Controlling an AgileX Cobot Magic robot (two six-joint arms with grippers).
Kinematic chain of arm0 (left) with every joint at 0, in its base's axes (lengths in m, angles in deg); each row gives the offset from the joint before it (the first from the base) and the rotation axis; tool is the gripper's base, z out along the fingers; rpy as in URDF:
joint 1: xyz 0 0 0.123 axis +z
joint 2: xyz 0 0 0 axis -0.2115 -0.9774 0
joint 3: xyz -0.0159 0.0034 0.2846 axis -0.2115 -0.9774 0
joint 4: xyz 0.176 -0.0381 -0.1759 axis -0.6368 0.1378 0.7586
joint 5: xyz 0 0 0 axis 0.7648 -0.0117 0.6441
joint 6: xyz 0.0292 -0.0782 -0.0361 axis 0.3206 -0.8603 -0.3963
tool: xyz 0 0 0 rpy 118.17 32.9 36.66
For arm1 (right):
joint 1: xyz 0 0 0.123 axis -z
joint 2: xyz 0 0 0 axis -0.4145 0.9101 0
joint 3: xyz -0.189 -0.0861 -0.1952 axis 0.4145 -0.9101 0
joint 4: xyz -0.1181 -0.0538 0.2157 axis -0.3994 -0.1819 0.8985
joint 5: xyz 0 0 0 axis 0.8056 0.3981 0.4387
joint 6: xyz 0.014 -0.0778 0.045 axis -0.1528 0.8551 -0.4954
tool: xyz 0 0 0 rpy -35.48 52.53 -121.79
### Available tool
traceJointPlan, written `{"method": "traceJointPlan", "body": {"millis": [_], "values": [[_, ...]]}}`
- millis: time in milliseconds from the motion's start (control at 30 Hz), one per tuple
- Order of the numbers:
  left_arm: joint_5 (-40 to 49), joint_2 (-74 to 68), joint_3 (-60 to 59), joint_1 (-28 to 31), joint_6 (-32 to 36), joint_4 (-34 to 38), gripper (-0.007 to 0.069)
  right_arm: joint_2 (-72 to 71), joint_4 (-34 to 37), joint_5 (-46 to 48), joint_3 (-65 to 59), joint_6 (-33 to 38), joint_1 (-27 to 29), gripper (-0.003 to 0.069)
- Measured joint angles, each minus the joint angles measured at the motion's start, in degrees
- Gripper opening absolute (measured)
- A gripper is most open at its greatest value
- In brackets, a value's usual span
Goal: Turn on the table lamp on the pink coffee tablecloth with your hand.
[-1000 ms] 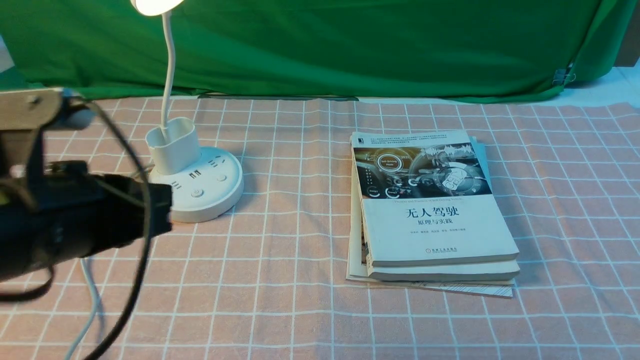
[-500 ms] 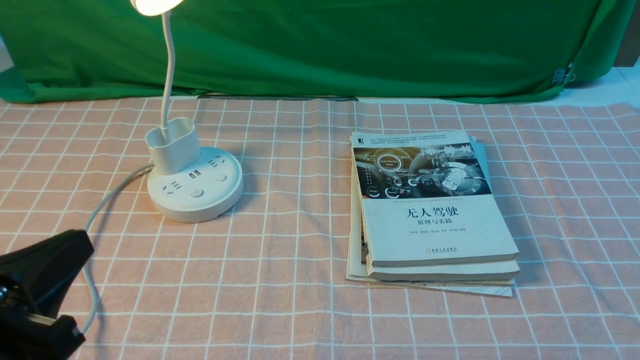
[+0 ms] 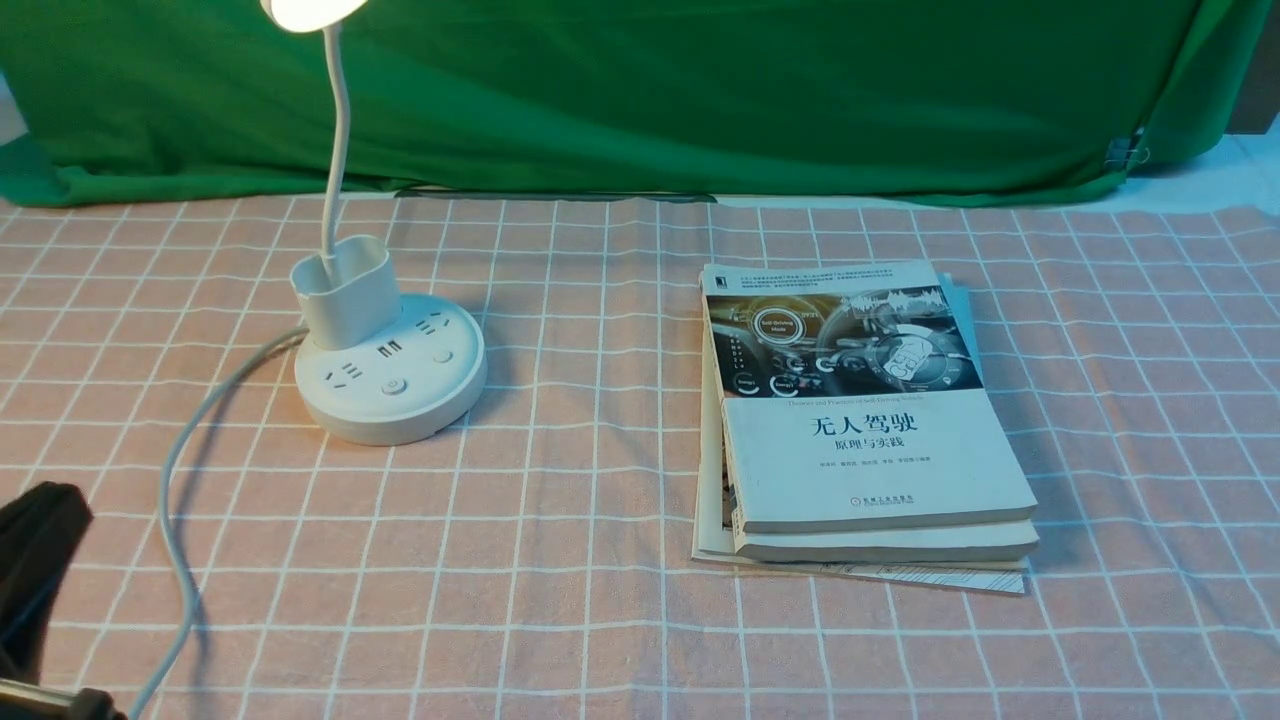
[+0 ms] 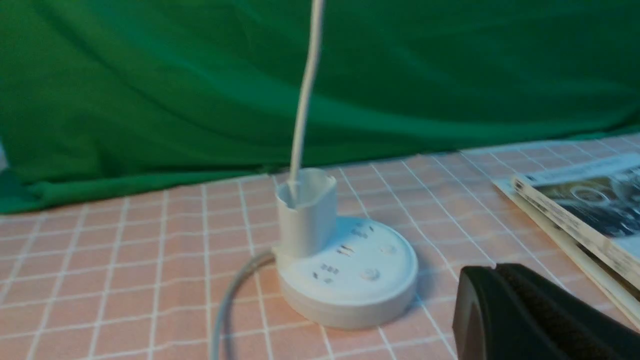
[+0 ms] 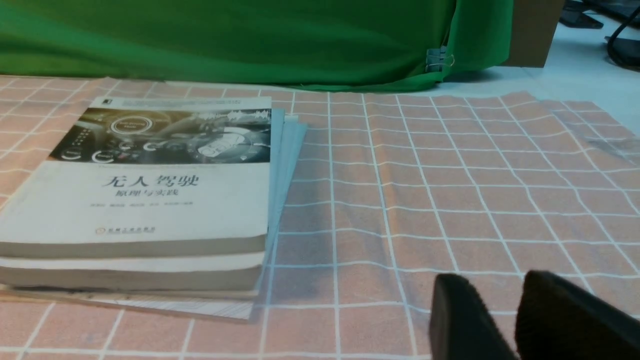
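Note:
The white table lamp stands on the pink grid tablecloth [image 3: 560, 560] at the left. Its round base [image 3: 390, 385] bears sockets and buttons, and its head [image 3: 305, 10] glows at the top edge. The base also shows in the left wrist view [image 4: 350, 275]. My left gripper [image 3: 45, 505] is raised at the near left corner, well clear of the base. In the left wrist view it [image 4: 492, 272] has its jaws pressed together, with nothing held. My right gripper [image 5: 495, 287] is not in the front view. Its jaws stand apart and empty over bare cloth.
A stack of books [image 3: 860, 420] lies right of centre, and it shows in the right wrist view [image 5: 145, 190]. The lamp's grey cord [image 3: 180, 470] curves from the base toward the near left edge. A green backdrop [image 3: 700, 90] hangs behind the table.
My left arm has drawn back from beside the lamp base, toward the near left corner. The lamp head glows in all frames. Nothing else has moved.

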Motion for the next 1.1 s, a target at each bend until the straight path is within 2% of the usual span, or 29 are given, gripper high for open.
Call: {"method": "traceJointPlan", "body": {"millis": [67, 200, 300, 367, 400, 433, 533, 733, 1100], "values": [[-0.69, 2.98, -1.46, 4.45, -8.66, -7.62, 0.0023, 0.0, 0.0, 0.0, 0.0, 0.0, 0.0, 0.0239], [-2.45, 7.92, -5.18, 9.92, -15.14, -13.94, 0.0023, 0.0, 0.0, 0.0, 0.0, 0.0, 0.0, 0.0239], [0.59, 12.3, -6.23, 11.65, -16.39, -14.3, 0.0023, 0.0, 0.0, 0.0, 0.0, 0.0, 0.0, 0.0239], [4.0, 13.79, -6.23, 11.83, -16.53, -13.84, 0.0023, 0.0, 0.0, 0.0, 0.0, 0.0, 0.0, 0.0239], [10.52, 14.49, -6.23, 11.82, -16.73, -11.9, 0.0023, 0.0, 0.0, 0.0, 0.0, 0.0, 0.0, 0.0239], [13.41, 14.61, -6.27, 11.82, -16.73, -11.01, 0.0023, 0.0, 0.0, -0.07, 0.0, 0.0, 0.0, 0.0239], [19.39, 14.64, -6.41, 11.82, -13.29, -8.91, 0.0023, 0.0, 0.0, -0.01, 0.0, 0.0, 0.0, 0.0239], [20.38, 14.64, -6.41, 11.77, -8.26, -3.28, 0.0023, 0.0, 0.0, -0.01, 0.0, 0.0, 0.0, 0.0239], [20.38, 14.87, -6.41, 11.77, -5.35, -2.49, 0.0023, 0.0, 0.0, -0.01, 0.0, 0.0, 0.0, 0.0239]]}}
